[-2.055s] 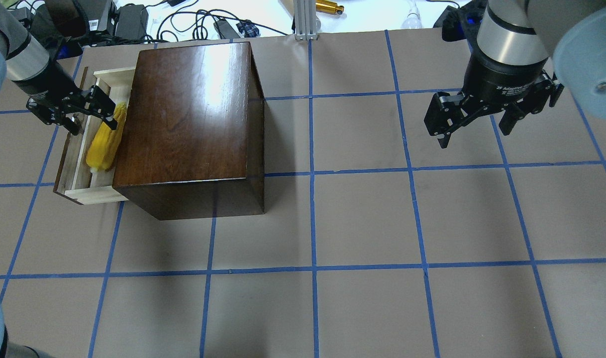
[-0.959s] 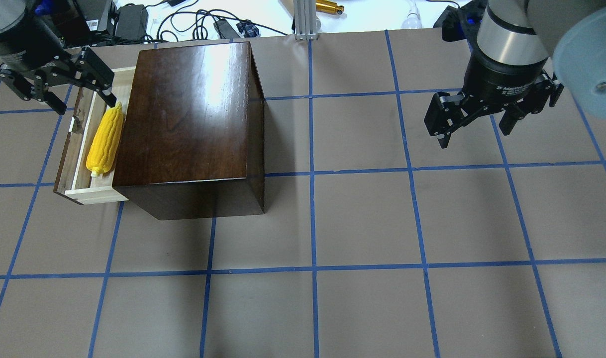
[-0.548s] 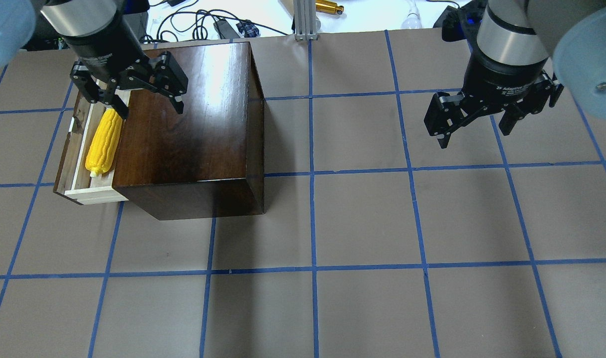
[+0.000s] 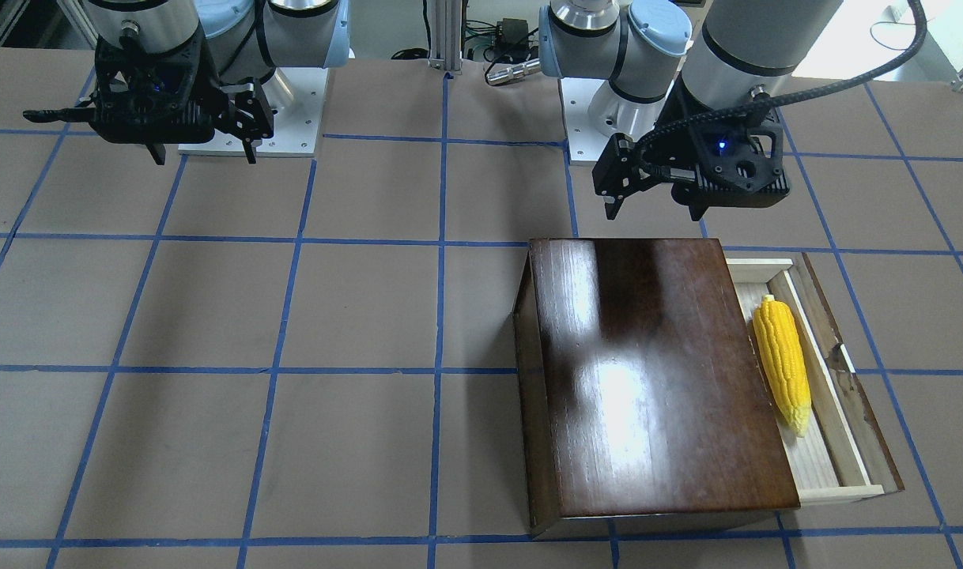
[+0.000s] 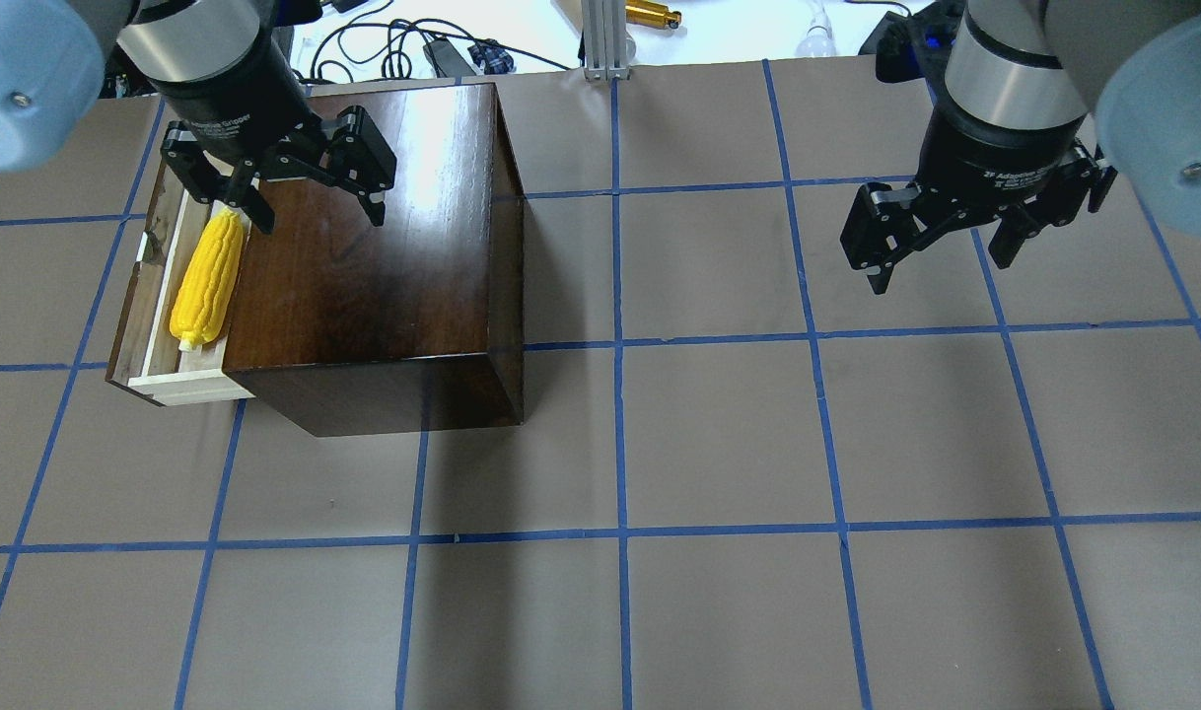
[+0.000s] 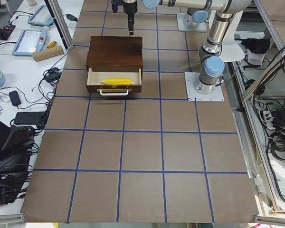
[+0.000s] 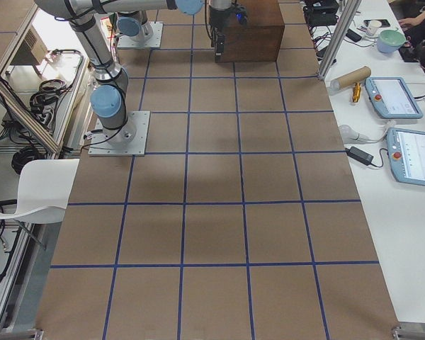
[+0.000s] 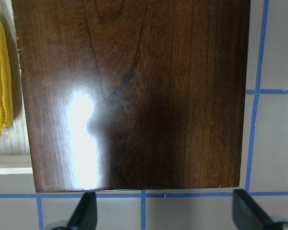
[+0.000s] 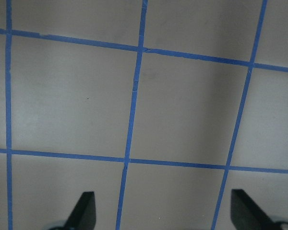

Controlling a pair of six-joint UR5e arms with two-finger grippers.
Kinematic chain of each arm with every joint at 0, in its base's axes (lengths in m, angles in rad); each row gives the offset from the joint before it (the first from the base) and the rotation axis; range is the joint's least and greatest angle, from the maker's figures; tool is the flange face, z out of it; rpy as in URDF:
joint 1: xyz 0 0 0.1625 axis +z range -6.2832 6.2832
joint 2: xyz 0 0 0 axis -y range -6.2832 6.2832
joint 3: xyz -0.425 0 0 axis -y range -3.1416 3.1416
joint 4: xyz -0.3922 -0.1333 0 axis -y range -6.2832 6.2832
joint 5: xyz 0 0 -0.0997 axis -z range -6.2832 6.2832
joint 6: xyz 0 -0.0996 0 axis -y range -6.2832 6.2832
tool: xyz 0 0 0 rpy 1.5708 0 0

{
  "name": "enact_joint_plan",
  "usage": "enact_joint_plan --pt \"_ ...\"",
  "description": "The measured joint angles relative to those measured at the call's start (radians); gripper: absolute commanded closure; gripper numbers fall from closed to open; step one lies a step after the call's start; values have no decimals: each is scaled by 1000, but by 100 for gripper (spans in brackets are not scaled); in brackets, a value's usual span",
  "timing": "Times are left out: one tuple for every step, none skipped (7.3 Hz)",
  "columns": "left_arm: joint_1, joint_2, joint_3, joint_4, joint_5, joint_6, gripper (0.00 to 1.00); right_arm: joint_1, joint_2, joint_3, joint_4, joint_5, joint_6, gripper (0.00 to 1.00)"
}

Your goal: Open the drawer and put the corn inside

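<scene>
The dark-brown box stands at the far left of the table. Its drawer is pulled out to the left, with its metal handle showing in the exterior left view. The yellow corn lies lengthwise inside the drawer, also seen in the front view and at the left wrist view's edge. My left gripper is open and empty, raised over the box top near its far left corner. My right gripper is open and empty above bare table at the far right.
Blue tape lines grid the brown table. Cables, power bricks and an aluminium post lie beyond the far edge. Tablets and a cardboard tube sit on the white side bench.
My open left gripper has lifted away from the corn in the drawer and swung right, over the box top. The corn stays in the drawer. The right arm has not moved.
</scene>
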Motion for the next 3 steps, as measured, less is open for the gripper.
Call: enact_joint_plan --pt "0 4 -2 0 0 0 0 0 0 0 0 0 0 0" --pt "0 8 -3 0 0 0 0 0 0 0 0 -1 0 0" --pt "1 11 -4 0 1 0 0 0 0 0 0 -1 0 0"
